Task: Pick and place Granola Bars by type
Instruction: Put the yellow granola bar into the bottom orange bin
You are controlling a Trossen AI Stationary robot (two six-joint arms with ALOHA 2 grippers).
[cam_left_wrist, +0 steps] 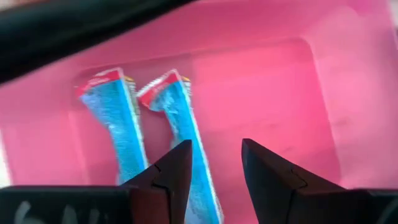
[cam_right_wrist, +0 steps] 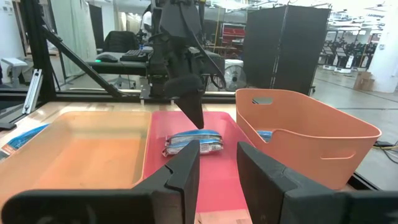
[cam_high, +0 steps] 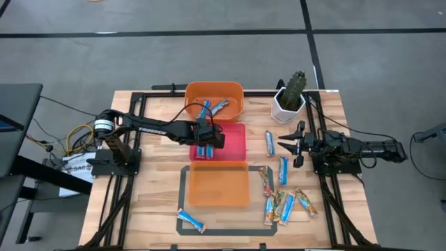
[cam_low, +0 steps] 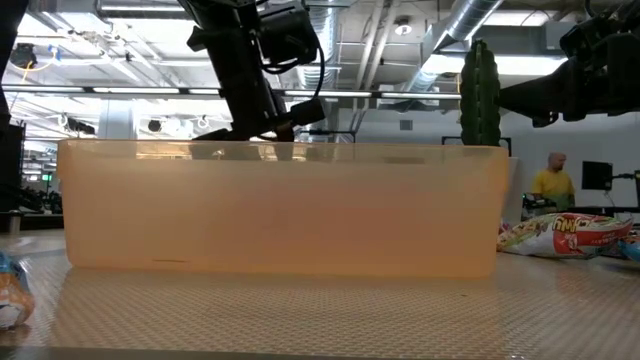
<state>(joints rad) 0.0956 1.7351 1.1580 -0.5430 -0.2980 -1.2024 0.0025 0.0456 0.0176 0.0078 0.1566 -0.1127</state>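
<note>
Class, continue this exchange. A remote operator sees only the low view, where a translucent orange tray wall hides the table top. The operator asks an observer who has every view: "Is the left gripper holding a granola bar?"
Observer: No. The left gripper is open, with nothing between its fingers.
Operator: What is underneath it?
Observer: Two blue-and-white foil-wrapped granola bars lie side by side in the pink-red plastic tray.
Operator: And the right gripper?
Observer: The right gripper waits open at the table's right side, near the white pot that holds a green cactus.
</note>
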